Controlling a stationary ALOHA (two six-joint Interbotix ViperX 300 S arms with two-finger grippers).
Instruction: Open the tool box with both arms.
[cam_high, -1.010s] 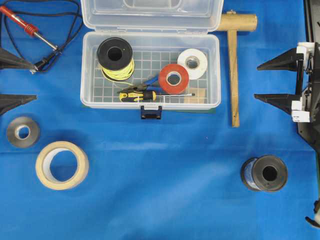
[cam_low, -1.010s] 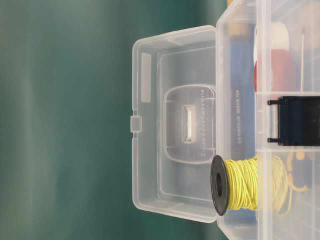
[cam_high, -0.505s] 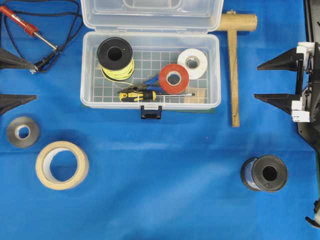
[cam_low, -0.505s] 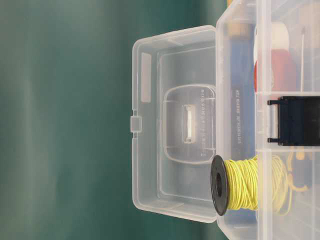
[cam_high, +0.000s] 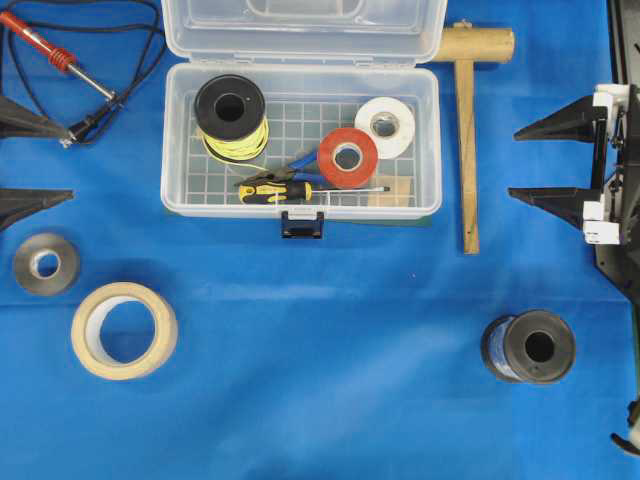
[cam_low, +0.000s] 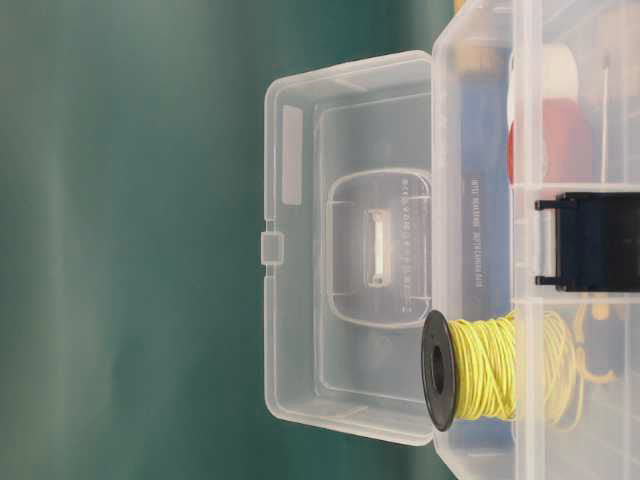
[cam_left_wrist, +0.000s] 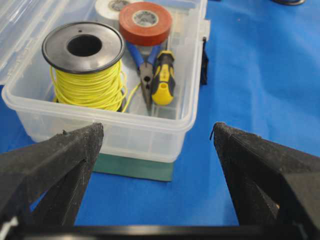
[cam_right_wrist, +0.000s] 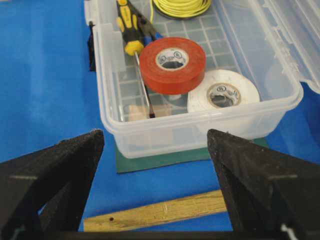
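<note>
Nothing moved — tool box (cam_high: 300, 140) lid up — grippers apart.

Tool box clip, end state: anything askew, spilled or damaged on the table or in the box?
Nothing stands out. The tool box sits square with its lid fully back, contents inside. Both the left end effector and right end effector wait open, clear of it.

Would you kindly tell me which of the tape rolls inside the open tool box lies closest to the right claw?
The white tape roll; the red roll sits farther from the right claw.
</note>
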